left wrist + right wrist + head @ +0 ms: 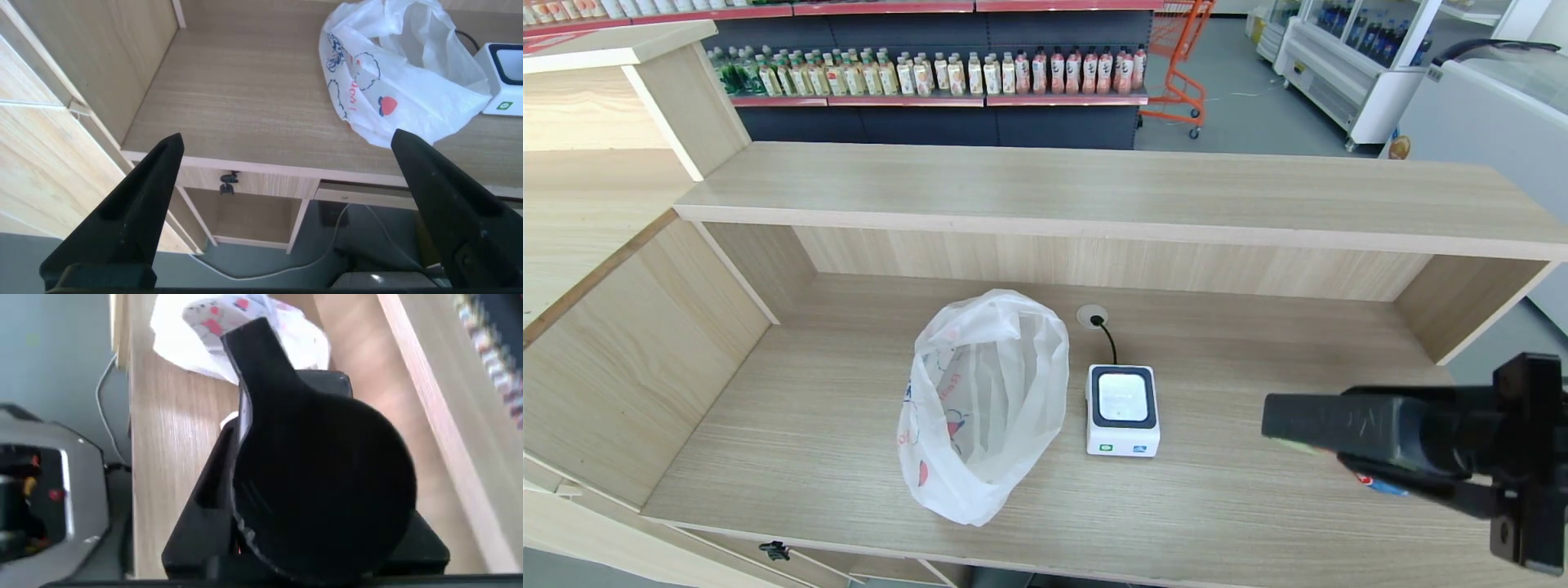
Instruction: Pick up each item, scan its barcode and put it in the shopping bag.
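- Right gripper (1307,445) is clamped on an item (1380,486). From the head view you only get a dark block sticking out from between the black fingers. In the right wrist view it's a big dark round thing right up against the lens.
- It's hanging above the counter (1258,523), roughly 3 to 4 o'clock from the scanner (1123,408) and well apart from it.
- So I'd say the pick-up is done and the scan is the step in hand. Nothing has reached the glass yet.
- The next move needs the item carried toward 9 o'clock until it's over the scanner window, barcode side facing the glass. I can't see the barcode anywhere, so the wrist may need a roll to find it.
- The shopping bag (984,408) sits just beside the scanner at its 9 o'clock. Its mouth is gaping open and I can't make out anything inside.
- After the scan it's a short hop farther that way, then a drop into the mouth. The plastic is floppy, so the rim could fold in.
- Left gripper (288,143) has its fingers spread wide with nothing in them. It's off the counter's near edge, around 7 o'clock from the bag.
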Controlling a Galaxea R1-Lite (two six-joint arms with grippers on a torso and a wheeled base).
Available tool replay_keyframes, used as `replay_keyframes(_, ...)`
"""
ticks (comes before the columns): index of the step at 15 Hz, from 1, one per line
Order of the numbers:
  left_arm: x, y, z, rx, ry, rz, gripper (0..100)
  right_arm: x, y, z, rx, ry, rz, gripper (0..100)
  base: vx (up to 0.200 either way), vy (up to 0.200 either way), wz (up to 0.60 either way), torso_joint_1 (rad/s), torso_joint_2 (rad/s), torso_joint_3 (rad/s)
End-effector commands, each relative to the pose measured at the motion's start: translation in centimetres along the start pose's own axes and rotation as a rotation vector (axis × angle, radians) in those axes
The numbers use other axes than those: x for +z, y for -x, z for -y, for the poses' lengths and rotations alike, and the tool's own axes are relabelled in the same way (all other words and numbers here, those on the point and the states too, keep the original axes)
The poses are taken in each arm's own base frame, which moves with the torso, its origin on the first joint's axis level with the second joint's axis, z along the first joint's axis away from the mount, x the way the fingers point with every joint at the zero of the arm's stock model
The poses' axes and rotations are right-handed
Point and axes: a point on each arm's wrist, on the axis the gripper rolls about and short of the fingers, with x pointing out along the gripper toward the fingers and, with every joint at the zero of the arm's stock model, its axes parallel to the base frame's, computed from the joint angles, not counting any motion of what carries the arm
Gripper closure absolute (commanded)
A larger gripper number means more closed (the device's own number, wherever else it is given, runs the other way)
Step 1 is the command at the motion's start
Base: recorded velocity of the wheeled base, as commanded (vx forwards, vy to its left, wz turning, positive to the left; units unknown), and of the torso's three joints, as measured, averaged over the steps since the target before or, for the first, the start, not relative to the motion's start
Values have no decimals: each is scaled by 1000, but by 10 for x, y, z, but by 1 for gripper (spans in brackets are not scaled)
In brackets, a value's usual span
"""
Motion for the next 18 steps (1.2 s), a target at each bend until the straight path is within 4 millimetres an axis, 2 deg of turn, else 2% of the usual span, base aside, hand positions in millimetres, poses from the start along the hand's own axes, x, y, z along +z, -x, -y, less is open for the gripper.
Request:
replay_keyframes(1,0,0,0,0,0,0,0,8,10,65,-538,-490,-172,100,0,0,0,0,0,0)
replay_keyframes(2,0,0,0,0,0,0,0,5,4,76,-690,-699,-196,100,0,0,0,0,0,0)
replay_keyframes(3,0,0,0,0,0,0,0,-8,-12,83,-812,-1061,-199,100,0,0,0,0,0,0)
replay_keyframes(4,0,0,0,0,0,0,0,-17,-19,81,-808,-1259,-225,100,0,0,0,0,0,0)
replay_keyframes(6,0,0,0,0,0,0,0,-15,-23,74,-651,-1678,-216,100,0,0,0,0,0,0)
replay_keyframes(7,0,0,0,0,0,0,0,-14,-24,75,-603,-1775,-191,100,0,0,0,0,0,0)
replay_keyframes(9,0,0,0,0,0,0,0,-19,-29,75,-602,-1828,-203,100,0,0,0,0,0,0)
replay_keyframes(17,0,0,0,0,0,0,0,-15,-23,63,-591,-1879,-224,100,0,0,0,0,0,0)
replay_keyframes(18,0,0,0,0,-2,0,0,-14,-22,62,-587,-1881,-229,100,0,200,0,2,2,7)
